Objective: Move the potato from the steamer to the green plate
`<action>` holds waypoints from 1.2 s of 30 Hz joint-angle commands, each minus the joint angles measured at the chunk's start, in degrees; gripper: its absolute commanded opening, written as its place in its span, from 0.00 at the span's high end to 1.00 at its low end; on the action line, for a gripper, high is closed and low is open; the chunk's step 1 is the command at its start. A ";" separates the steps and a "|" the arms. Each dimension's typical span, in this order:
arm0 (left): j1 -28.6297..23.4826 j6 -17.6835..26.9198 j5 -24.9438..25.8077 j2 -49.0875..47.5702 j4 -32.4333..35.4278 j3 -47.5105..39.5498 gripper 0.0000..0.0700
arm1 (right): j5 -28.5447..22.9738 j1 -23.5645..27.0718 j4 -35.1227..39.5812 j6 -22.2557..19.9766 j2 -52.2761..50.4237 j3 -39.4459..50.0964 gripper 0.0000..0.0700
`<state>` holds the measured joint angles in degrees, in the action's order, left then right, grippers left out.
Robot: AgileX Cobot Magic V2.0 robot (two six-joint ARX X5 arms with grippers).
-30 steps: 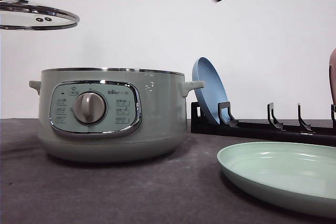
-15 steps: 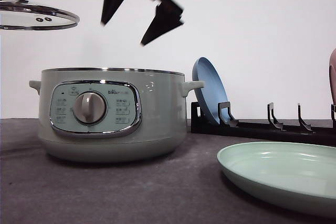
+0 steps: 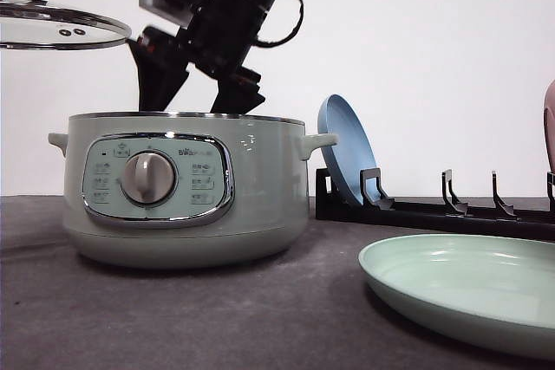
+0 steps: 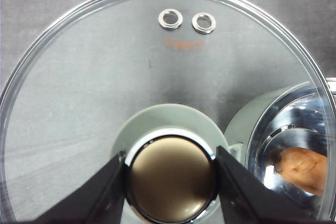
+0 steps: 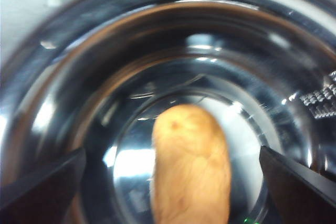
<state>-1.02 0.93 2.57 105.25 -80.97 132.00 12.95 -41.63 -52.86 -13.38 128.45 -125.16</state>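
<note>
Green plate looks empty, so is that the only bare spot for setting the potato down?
No. The green plate is bare, and so is the dark table in front of the steamer. Behind, the rack with the blue plate crowds things.

A blue plate (image 3: 345, 149) leans in a black rack (image 3: 434, 205) at the back of the dark table (image 3: 217, 318).

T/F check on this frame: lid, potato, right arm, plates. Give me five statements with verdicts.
1. The left gripper holds the glass lid by its knob, off the steamer. True.
2. The potato lies on the green plate. False: it lies inside the steamer; the plate is bare.
3. The right gripper is open above the potato. True.
4. The right gripper's fingers are clamped on the potato. False: they stand wide apart on either side.
5. The blue plate lies flat on the table. False: it stands in the rack.
</note>
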 commanded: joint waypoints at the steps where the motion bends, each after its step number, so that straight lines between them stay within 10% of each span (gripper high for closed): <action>1: -0.15 -0.11 0.20 -0.24 -0.68 2.67 1.00 | -0.98 -0.60 0.98 -1.17 1.97 -1.79 0.00; 36: -0.15 -0.11 0.20 -0.24 -0.55 2.64 1.00 | 0.04 0.53 1.69 -0.11 6.51 -1.16 0.05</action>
<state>-1.02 0.91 2.57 105.25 -80.99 132.00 12.52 -40.69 -51.55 -13.65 132.65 -125.21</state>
